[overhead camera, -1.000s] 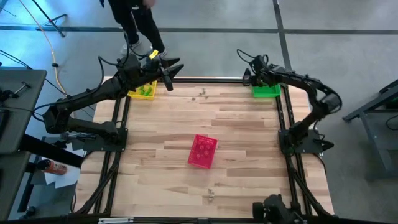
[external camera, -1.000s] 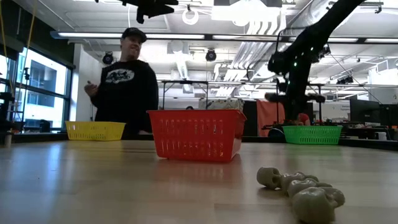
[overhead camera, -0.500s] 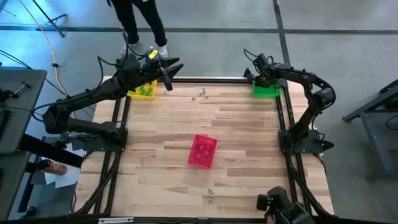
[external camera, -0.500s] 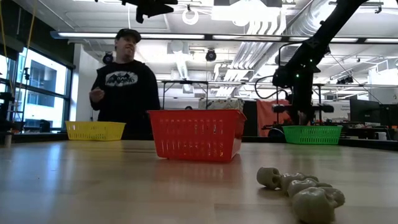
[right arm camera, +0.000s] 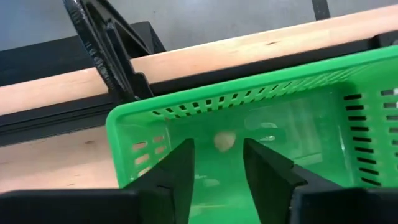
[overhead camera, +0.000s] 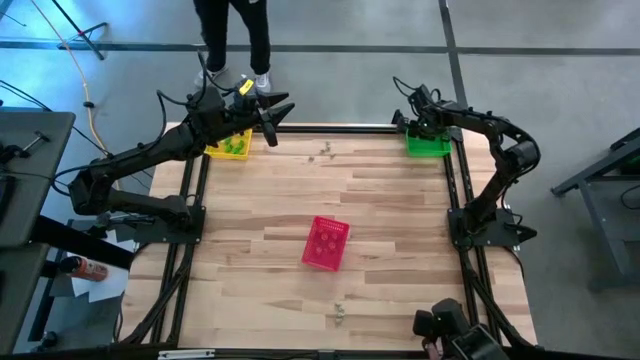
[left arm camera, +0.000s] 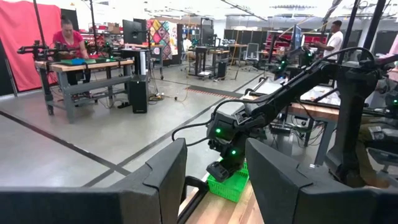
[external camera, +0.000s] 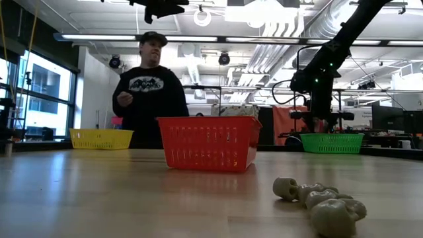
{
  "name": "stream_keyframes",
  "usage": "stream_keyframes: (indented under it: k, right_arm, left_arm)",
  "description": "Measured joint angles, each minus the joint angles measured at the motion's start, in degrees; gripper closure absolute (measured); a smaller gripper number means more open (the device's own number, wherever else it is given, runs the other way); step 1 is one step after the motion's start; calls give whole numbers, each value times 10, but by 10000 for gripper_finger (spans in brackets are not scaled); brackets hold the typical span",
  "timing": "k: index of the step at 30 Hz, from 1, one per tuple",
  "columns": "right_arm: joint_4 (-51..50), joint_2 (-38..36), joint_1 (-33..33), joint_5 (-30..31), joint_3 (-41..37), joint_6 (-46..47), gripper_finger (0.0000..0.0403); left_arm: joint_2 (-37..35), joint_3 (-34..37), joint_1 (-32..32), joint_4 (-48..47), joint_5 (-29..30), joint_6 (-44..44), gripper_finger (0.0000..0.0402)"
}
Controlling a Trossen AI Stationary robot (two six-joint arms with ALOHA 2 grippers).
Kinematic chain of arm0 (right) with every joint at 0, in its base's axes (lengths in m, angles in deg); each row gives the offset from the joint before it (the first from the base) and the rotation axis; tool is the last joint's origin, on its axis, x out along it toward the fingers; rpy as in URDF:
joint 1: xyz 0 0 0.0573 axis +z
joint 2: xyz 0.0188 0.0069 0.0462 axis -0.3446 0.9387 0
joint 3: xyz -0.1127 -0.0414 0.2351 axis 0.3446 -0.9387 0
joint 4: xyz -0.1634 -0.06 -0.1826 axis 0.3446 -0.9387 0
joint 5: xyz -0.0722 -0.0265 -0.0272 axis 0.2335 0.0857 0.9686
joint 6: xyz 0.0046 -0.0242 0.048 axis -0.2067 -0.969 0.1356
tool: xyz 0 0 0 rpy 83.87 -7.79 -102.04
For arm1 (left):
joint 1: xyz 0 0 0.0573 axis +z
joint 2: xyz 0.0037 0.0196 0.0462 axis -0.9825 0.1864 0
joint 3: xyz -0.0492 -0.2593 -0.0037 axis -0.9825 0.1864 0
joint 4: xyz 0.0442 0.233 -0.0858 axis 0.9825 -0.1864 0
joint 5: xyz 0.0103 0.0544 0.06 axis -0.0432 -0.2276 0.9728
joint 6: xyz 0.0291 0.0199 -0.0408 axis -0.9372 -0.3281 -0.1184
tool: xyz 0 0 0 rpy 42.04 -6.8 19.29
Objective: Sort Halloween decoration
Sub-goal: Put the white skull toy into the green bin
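Right pincer (right arm camera: 216, 167) over the green basket (right arm camera: 323, 81), fingers parted and empty, a pale trinket (right arm camera: 222, 142) just below between them. Left pincer (overhead camera: 268, 118) parted and empty near the yellow basket (overhead camera: 228, 146), which holds green pieces. Unsorted trinkets on the table: far edge (overhead camera: 323, 153), near edge (external camera: 317, 199).

Pink basket (overhead camera: 325, 243) at table centre, baskets at rear corners.

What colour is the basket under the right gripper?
Green. The basket shows best in the right wrist view, directly below the right gripper.
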Motion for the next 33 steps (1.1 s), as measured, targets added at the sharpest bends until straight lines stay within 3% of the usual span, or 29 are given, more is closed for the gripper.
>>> stream_keyframes:
  k: [6,12,15,20,25,29,33]
  right_arm:
    - [15,-35,0,11,0,-17,247]
    - [109,-125,8,-16,0,-57,247]
    - [194,-175,22,-84,0,-94,247]
    - [345,-240,70,-259,0,-164,247]
    - [401,-265,150,-383,0,-249,247]
    - [397,-267,221,-439,0,-356,247]
    - [395,-267,283,-436,0,-463,247]
  left_arm:
    - [0,0,0,0,0,0,247]
    - [0,0,0,-2,0,-10,247]
    - [0,0,0,-3,0,-28,247]
    - [0,0,0,-19,-18,-30,247]
    - [0,0,0,-52,-39,-36,247]
    - [0,0,0,-70,-64,-40,247]
    - [0,0,1,-71,-101,-26,247]
